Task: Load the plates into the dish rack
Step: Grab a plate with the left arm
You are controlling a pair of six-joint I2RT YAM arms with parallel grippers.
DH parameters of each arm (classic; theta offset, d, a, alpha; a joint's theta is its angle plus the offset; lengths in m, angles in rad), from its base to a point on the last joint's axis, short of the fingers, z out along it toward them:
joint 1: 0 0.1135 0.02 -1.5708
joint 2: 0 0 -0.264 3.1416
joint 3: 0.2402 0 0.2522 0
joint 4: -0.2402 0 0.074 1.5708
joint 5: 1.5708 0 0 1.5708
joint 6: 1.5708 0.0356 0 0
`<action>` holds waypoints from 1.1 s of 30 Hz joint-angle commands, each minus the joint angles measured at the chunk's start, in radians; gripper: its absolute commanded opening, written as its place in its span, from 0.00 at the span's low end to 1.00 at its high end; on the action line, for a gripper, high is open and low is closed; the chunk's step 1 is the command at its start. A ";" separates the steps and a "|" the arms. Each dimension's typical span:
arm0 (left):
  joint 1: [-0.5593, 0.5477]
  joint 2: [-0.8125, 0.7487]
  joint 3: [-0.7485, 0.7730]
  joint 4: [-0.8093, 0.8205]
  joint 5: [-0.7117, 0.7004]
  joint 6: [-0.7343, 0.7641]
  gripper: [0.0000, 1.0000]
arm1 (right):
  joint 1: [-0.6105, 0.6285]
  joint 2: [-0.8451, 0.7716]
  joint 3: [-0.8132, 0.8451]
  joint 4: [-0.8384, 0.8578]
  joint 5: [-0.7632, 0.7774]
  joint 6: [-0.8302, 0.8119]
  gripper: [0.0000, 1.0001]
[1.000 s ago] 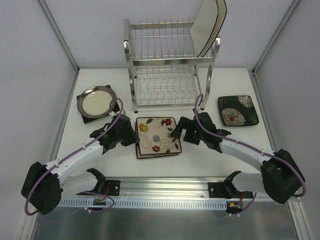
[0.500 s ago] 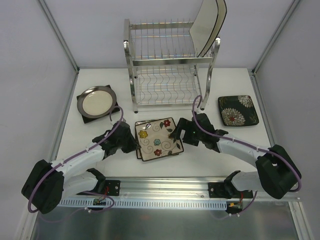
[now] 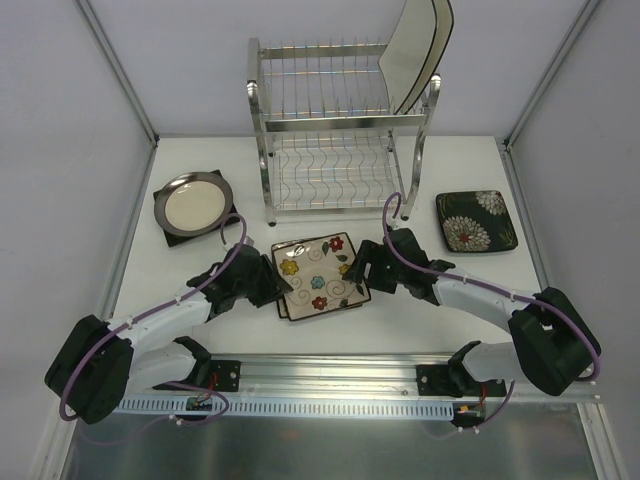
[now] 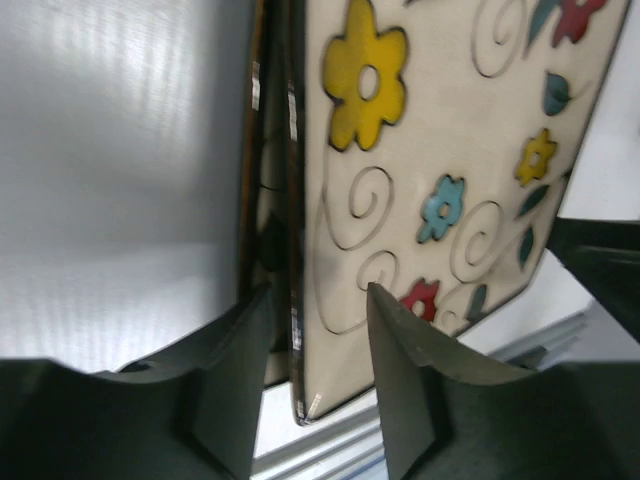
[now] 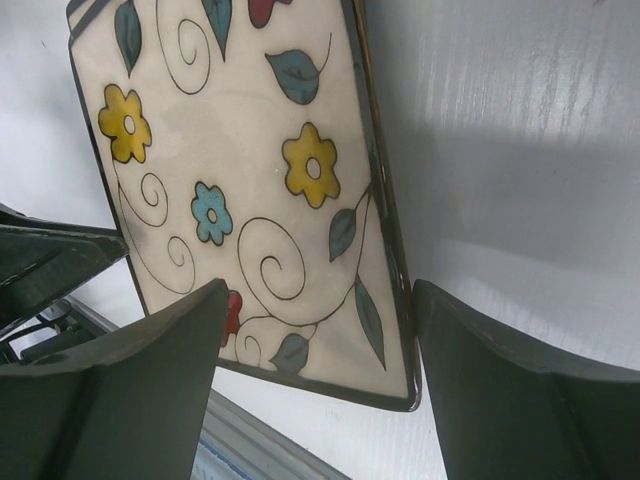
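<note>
A robot lab test cell rather than a kitchen: a white table (image 3: 450, 320) boxed in by plain pale walls (image 3: 190, 70) on metal frame posts (image 3: 121, 75), two robot arms (image 3: 475, 297) bolted to a metal rail (image 3: 330, 372) at its near edge, purple cables (image 3: 150, 308) looped along them.

one chrome dish rack (image 3: 340, 150), seven plates (image 3: 320, 278), six square and one round (image 3: 193, 203), two grippers (image 3: 276, 290) (image 3: 358, 274)
</note>
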 commanded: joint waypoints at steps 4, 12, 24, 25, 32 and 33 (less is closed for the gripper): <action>-0.009 0.009 -0.018 0.069 0.033 -0.033 0.57 | 0.006 -0.014 0.003 -0.008 0.006 -0.022 0.75; -0.009 0.074 -0.024 0.136 0.065 -0.054 0.68 | 0.009 -0.021 0.001 -0.011 -0.005 -0.020 0.74; -0.011 0.130 -0.104 0.330 0.087 -0.100 0.31 | 0.020 -0.035 -0.011 -0.014 -0.008 -0.008 0.73; -0.009 0.128 -0.104 0.337 0.091 -0.100 0.19 | 0.019 -0.043 -0.011 -0.015 -0.007 -0.009 0.73; -0.009 0.041 -0.102 0.333 0.090 -0.096 0.00 | 0.017 -0.069 -0.008 -0.043 0.018 -0.031 0.73; -0.009 0.032 -0.102 0.331 0.093 -0.100 0.00 | 0.017 -0.072 -0.008 -0.043 0.019 -0.035 0.74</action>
